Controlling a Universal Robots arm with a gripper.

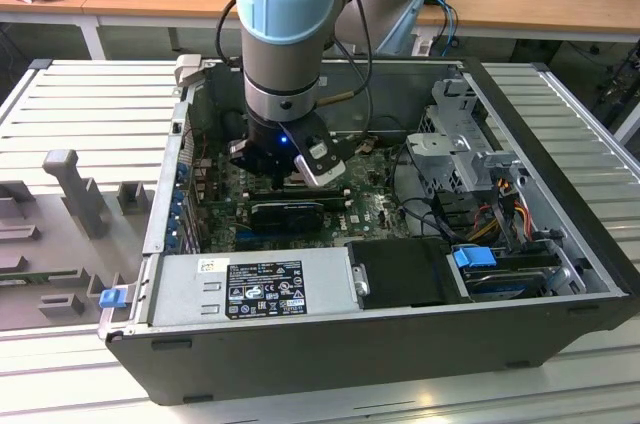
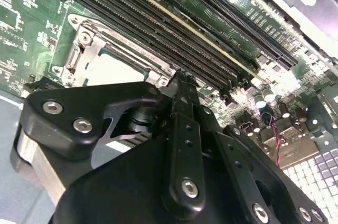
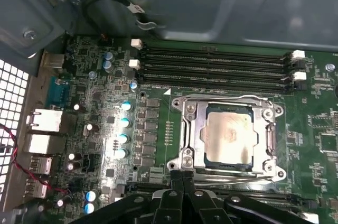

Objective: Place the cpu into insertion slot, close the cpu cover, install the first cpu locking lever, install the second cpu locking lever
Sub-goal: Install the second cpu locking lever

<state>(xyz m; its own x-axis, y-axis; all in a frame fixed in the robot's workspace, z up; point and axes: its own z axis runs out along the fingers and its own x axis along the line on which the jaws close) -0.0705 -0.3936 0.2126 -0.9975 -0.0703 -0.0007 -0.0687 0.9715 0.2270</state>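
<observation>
Fingertips (image 3: 182, 177) are pressing together, holding nothing, right at the socket edge beside the nearer memory slots. I'm seeing the cpu (image 3: 228, 138) sitting in the insertion slot (image 3: 186, 152) with the cpu cover (image 3: 268, 139) down around it, just beyond the gripper (image 3: 182, 182).

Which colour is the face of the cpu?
Pale silvery-beige; the cpu shows best in the first wrist view.
</observation>
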